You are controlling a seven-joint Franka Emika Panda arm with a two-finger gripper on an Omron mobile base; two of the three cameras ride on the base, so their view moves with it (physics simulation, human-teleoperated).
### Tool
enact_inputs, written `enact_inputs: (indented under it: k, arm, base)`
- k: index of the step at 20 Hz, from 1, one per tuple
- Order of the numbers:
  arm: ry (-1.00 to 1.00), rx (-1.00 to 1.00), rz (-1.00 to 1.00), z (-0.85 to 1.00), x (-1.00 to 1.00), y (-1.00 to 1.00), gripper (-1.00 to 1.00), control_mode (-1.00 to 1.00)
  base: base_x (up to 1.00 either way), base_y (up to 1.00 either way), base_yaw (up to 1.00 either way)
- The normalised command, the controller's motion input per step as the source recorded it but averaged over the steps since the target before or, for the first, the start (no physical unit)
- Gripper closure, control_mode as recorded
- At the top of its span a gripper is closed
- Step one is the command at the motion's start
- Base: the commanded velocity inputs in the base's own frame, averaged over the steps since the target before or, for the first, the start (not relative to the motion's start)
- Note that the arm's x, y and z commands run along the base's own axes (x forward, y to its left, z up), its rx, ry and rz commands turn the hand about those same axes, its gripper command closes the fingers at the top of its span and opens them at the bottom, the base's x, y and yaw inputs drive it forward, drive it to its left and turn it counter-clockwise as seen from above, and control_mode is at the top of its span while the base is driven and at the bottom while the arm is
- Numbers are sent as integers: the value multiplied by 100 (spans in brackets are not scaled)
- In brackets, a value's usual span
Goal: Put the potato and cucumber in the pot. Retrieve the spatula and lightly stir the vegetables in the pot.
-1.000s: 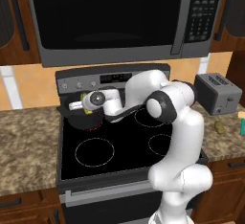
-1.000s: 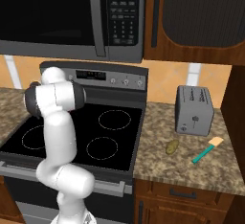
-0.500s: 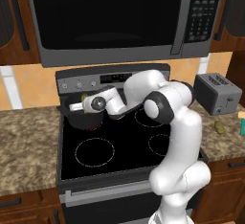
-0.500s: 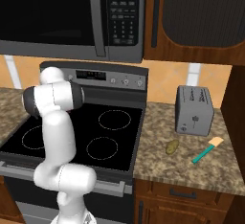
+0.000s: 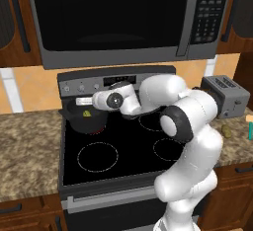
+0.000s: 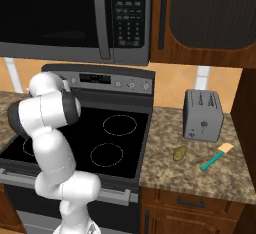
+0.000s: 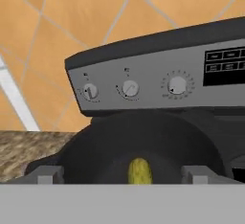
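The dark pot (image 5: 88, 122) stands on the stove's back left burner. Inside it lies the yellow-green cucumber (image 5: 87, 113) (image 7: 139, 171), touching neither finger. My gripper (image 5: 84, 102) (image 7: 122, 176) hovers just above the pot's rim, open, its fingertips (image 7: 48, 175) spread wide on either side of the cucumber. The olive-brown potato (image 6: 180, 153) (image 5: 227, 130) rests on the counter right of the stove, in front of the toaster. The teal spatula (image 6: 216, 157) lies on the counter to the potato's right. In the right base view my arm hides the pot.
The stove's knob panel (image 7: 143, 89) rises right behind the pot. A microwave (image 5: 118, 22) hangs over the stove (image 5: 123, 146). A grey toaster (image 6: 202, 115) stands at the back of the right counter. Granite counter (image 5: 24, 146) flanks the stove on both sides.
My jaws have opened and let go of the cucumber, which has dropped from between the fingers into the pot. The hand has shifted slightly right above the pot.
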Motion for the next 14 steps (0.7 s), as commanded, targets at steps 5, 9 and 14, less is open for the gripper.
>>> enact_inputs:
  k: [5,9,14]
  arm:
    - [-1,0,-4,40,-100,-28,-100,-100]
    - [0,4,-9,99,-89,-52,-100,-100]
    - [10,6,-13,100,-66,-42,-100,-100]
  base:
    - [0,0,0]
    - [0,0,0]
    - [0,0,0]
